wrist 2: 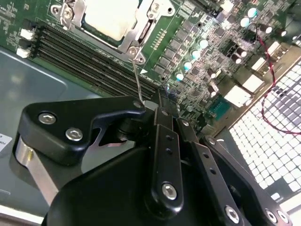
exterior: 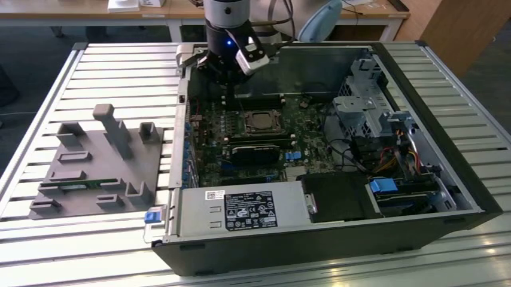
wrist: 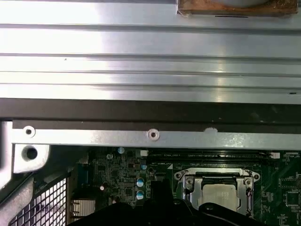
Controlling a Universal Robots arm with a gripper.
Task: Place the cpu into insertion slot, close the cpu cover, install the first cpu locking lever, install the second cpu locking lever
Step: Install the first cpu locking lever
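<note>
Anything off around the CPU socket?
One thin locking lever stands up from a corner of the cpu cover, unlatched, its tip at the tool. The cpu sits square beneath; nothing else stands out.

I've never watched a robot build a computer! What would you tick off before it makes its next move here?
1. Cpu seated: ok, it lies flat, with its silver top showing through the window.
2. Cover closed: ok, its frame lies flat around the cpu in both wrist views.
3. Lever latched: not ok, the thin wire stands up from the cover's corner.
4. Gripper at the lever: ok, the wire's free end meets its tip.
5. Firm hold on the lever: cannot tell.
</note>
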